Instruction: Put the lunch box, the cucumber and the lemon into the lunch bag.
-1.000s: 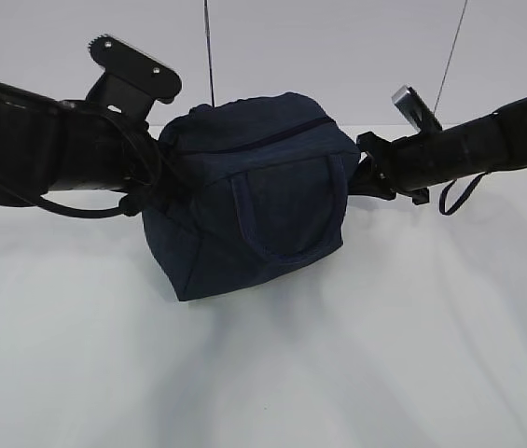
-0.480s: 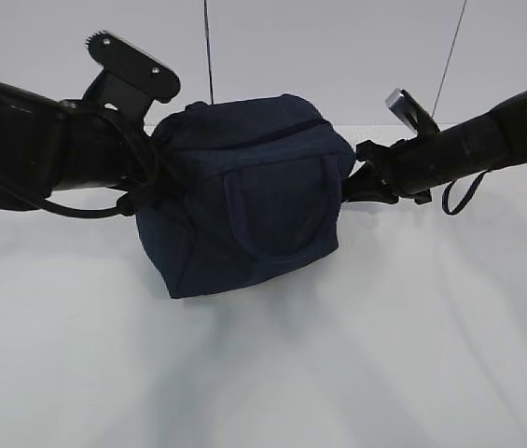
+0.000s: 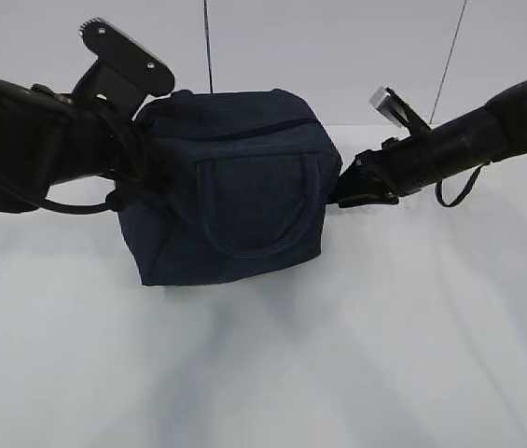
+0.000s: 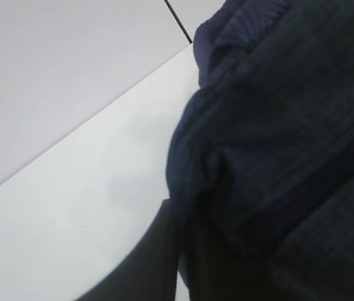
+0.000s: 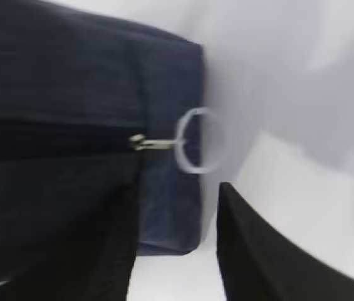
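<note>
The dark navy lunch bag [image 3: 230, 201] stands on the white table, its zipper closed and one loop handle facing the camera. My left gripper [image 3: 135, 177] is at the bag's left end; in the left wrist view [image 4: 189, 216] it pinches bunched bag fabric [image 4: 289, 125]. My right gripper [image 3: 345, 191] is open at the bag's right end. In the right wrist view [image 5: 177, 197] its fingers straddle the bag's corner [image 5: 164, 207], just below the metal ring pull [image 5: 198, 141], without touching it. The lunch box, cucumber and lemon are out of view.
The white table [image 3: 338, 364] spreads in front of the bag, with a pale wall behind it. Two thin cables [image 3: 209, 47] hang down at the back. A loose strap loop [image 3: 454, 191] hangs under the right arm.
The bag has shifted left with my left gripper and turned to stand more squarely. My right gripper followed it left, staying at the zipper end.
</note>
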